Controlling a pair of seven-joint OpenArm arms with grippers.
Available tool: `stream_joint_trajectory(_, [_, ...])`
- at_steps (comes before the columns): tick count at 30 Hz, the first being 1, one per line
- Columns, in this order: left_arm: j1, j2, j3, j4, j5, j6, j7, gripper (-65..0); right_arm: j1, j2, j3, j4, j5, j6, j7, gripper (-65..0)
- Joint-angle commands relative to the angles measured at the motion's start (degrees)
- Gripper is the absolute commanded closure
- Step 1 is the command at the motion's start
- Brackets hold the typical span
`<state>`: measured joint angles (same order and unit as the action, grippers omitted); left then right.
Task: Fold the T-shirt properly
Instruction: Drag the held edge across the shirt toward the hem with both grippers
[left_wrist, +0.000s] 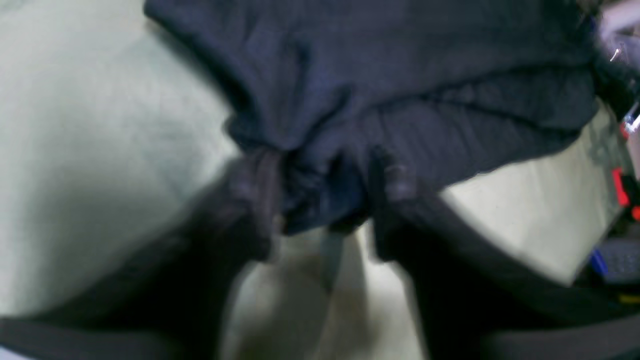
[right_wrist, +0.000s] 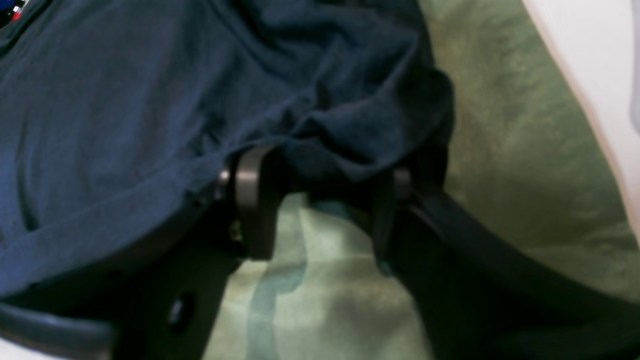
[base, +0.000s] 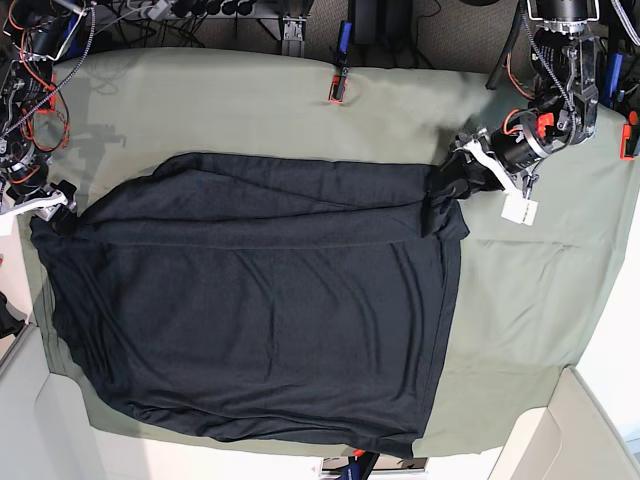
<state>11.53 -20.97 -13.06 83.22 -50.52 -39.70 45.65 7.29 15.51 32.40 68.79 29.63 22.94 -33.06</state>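
dark t-shirt (right_wrist: 150, 100) bunched in right end effector (right_wrist: 320, 195), green cloth (right_wrist: 525, 150) beneath

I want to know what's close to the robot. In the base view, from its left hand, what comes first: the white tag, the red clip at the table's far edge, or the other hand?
1. white tag, just below the left hand
2. red clip, far edge, middle
3. right hand, opposite corner of the T-shirt

T-shirt (base: 260, 320) lies spread across the tabletop (base: 530, 300), with one end effector at each upper corner.

T-shirt (base: 250, 330): plain charcoal-black, faintly heathered, no print. Table cloth (base: 520, 300) over the surface: uniform olive green. Clamp (base: 336, 88) at the far edge: red-orange and black.
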Motion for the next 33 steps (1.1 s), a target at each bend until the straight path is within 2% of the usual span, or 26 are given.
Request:
stream_joint_trajectory(1, [-0.2, -0.6, 0.0, 0.7, 0.5, -0.3, 0.9, -15.1, 0.8, 0.8, 0.2, 0.8, 0.6, 0.3, 0.2, -29.3])
stream_joint_trajectory(3, [-0.3, -0.9, 0.0, 0.7, 0.7, -0.3, 0.9, -8.2, 0.9, 0.8, 0.2, 0.8, 0.6, 0.3, 0.3, -29.1])
stream_joint_trajectory(4, [-0.3, -1.4, 0.0, 1.1, 0.7, -0.3, 0.9, -4.9, 1.0, 0.8, 0.2, 0.8, 0.7, 0.3, 0.3, -27.0])
stream_joint_trajectory(5, [-0.2, -2.0, -0.1, 1.9, 0.7, -0.3, 0.9, -3.0, 1.1, 0.8, 0.2, 0.8, 0.8, 0.3, 0.3, -22.9])
stream_joint_trajectory(9, [-0.1, -5.4, -1.1, 7.0, 0.6, -0.3, 1.0, -2.9, 1.2, 0.9, 0.2, 0.9, 0.8, 0.3, 0.2, -1.5])
stream_joint_trajectory(10, [0.1, -6.5, -1.2, 8.3, 0.5, -0.3, 1.1, -2.9, 1.2, 0.9, 0.2, 0.9, 0.9, 0.8, 0.2, 0.0])
stream_joint_trajectory(16, [0.2, -11.0, -1.2, 12.2, -3.8, -0.3, 5.3, -2.9, 1.2, 0.9, 1.1, 2.4, 4.1, 3.3, -0.6, 0.0])
stream_joint_trajectory(22, [1.4, -14.7, -1.2, 13.2, -9.9, -0.3, 9.9, -2.9, 1.2, 1.0, 5.2, 7.1, 6.0, 3.5, -4.4, 0.0])
stream_joint_trajectory(27, [2.0, -16.6, -1.2, 17.1, -10.1, -0.3, 9.8, -2.9, 1.6, 1.6, 5.7, 7.4, 7.4, 3.4, -4.2, 0.0])
stream_joint_trajectory(33, [1.2, -17.0, -1.2, 17.2, -9.6, -0.3, 8.9, -2.9, 3.4, 1.6, 5.7, 7.2, 7.6, 2.5, -3.0, 0.0])
